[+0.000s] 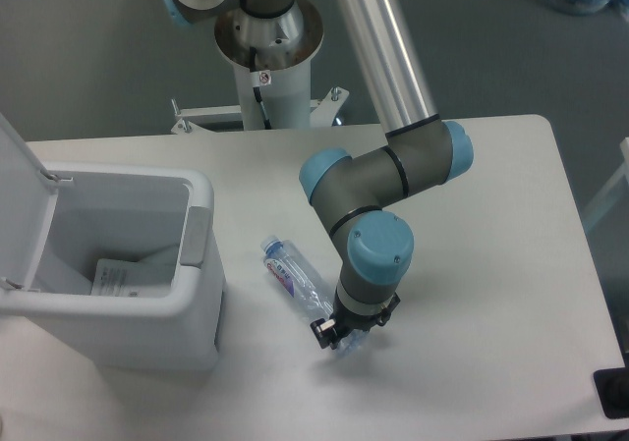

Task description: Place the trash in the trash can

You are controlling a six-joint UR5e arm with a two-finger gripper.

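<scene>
The clear crushed bottle (pixel 293 276) with a blue cap and pink-blue label lies on the table, cap pointing toward the bin. My gripper (pixel 339 337) points down over the bottle's base end, with its fingers at either side of it. The wrist hides the jaws, so I cannot tell whether they are closed on the bottle. The white trash can (pixel 201 294) stands at the left with its lid (pixel 20 200) swung open. The flat white-and-clear packet (pixel 123 279) lies inside on the bottom.
The arm's elbow (pixel 393 171) and upper link reach over the middle of the table from the pedestal (pixel 267 78) at the back. A black object (pixel 614 392) sits at the table's front right corner.
</scene>
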